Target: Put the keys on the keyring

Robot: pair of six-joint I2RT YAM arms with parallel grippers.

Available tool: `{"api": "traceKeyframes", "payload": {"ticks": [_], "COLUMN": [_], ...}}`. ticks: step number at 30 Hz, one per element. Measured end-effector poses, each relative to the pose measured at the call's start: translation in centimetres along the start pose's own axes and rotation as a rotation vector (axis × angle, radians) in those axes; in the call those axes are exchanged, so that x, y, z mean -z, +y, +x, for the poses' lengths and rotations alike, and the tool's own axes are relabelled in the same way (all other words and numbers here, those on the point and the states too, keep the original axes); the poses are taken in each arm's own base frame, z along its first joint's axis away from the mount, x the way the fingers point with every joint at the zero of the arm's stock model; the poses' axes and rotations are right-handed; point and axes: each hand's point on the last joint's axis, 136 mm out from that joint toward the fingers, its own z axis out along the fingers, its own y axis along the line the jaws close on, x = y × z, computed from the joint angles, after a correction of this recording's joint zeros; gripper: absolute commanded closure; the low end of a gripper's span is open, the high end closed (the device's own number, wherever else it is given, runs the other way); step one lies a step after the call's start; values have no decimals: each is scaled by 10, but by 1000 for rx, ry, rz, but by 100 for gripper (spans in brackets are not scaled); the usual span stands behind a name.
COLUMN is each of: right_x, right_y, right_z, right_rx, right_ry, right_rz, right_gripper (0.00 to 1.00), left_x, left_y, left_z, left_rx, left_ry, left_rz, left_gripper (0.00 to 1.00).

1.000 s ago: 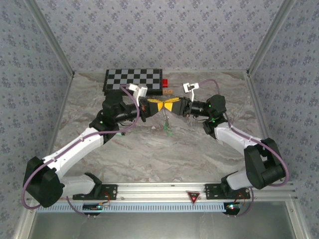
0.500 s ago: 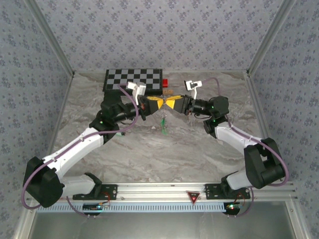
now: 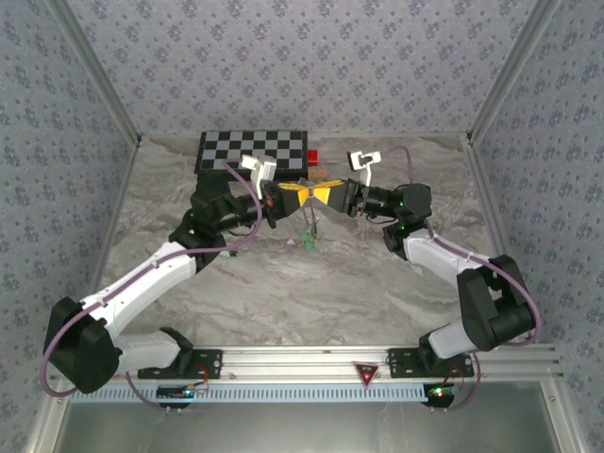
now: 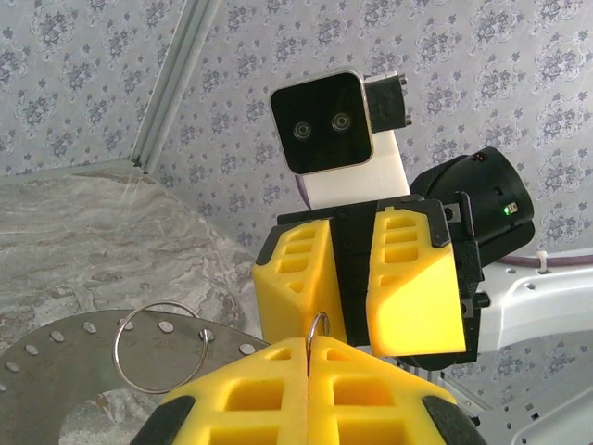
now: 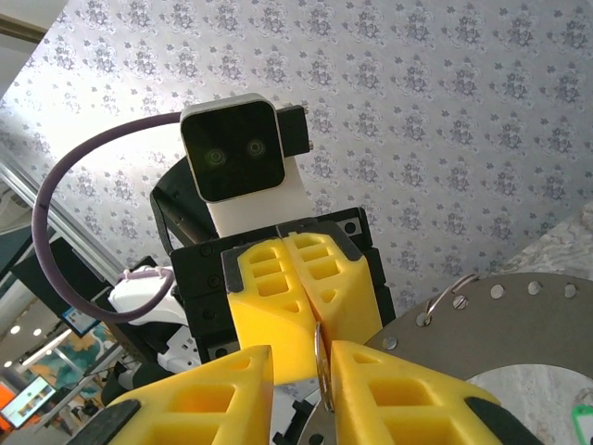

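From above, the dangling keys point(image 3: 310, 240) are a green speck too small to count, the keyring point(image 4: 42, 371) runs off the bottom edge of my left wrist view, and my left gripper point(image 4: 309, 348) hides all but the top of the thin wire loop point(image 4: 318, 324) it pinches.

The right end effector point(image 3: 323, 195) has narrowed its jaws, and the dangling keys point(image 3: 309, 238) have shifted slightly left and back.

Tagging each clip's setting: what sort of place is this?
Probably a lab robot test cell: a checkerboard calibration board on a marble-look table, aluminium frame rails, and patterned panels walling it in.
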Motion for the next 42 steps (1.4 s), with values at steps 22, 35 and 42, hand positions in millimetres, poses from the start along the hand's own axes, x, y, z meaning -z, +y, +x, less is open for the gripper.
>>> {"api": "traceKeyframes", "payload": {"ticks": [22, 35, 42], "right_x": [-3, 1, 8], "right_y": [-1, -9, -19], "right_z": [0, 2, 3], "right_rx": [-16, 8, -6], "right_ry": [3, 4, -1], "right_rz": [-14, 15, 48], "right_gripper": [100, 100, 100], "left_x": [0, 1, 10], "left_y": [1, 2, 5], "left_z": [0, 1, -5], "left_rx": [-2, 1, -14], "left_ry": [0, 6, -17], "left_rz": [-1, -6, -35], "left_gripper": [100, 76, 72]}}
